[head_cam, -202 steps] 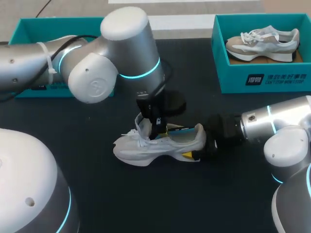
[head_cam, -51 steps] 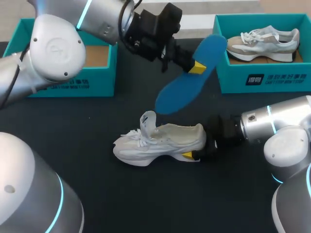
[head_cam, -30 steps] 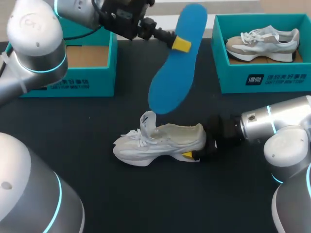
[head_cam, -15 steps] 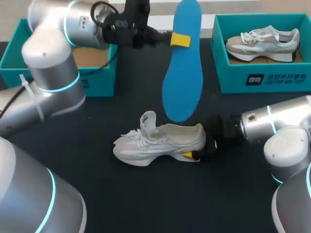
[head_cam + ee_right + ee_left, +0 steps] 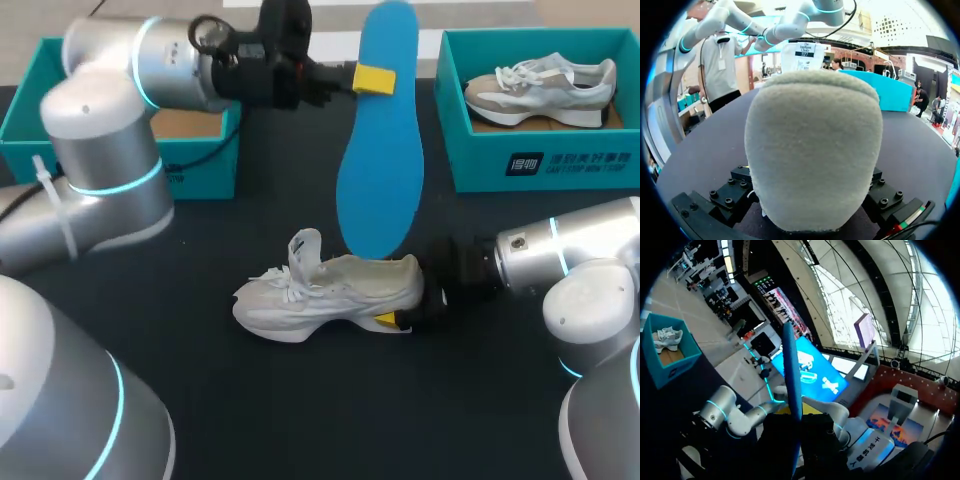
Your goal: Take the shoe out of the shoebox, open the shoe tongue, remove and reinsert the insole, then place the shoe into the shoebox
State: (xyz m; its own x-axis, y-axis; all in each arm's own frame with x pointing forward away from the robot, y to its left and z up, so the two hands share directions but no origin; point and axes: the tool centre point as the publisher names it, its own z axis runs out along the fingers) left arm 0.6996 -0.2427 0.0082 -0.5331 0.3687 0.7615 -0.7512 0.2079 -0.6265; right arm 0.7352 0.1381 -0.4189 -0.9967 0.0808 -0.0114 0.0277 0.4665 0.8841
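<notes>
While two teal cardboard shoeboxes, left shoebox (image 5: 212,160) and right shoebox (image 5: 480,150), flank the table, the left gripper (image 5: 370,78) clamps the one blue foam insole (image 5: 380,170), which hangs below it. Of two pale sneakers, the boxed sneaker (image 5: 540,88) sits well apart, and the right gripper (image 5: 405,318) grips the heel of the white mesh sneaker (image 5: 335,295) lying ahead of it.

White shoe (image 5: 330,295) upright, tongue (image 5: 304,252) raised; blue insole (image 5: 380,150) vertical above it.

Shoe (image 5: 812,150) heel fuzzy cloth; insole (image 5: 378,150) smooth, matt; table (image 5: 300,410) matt.
</notes>
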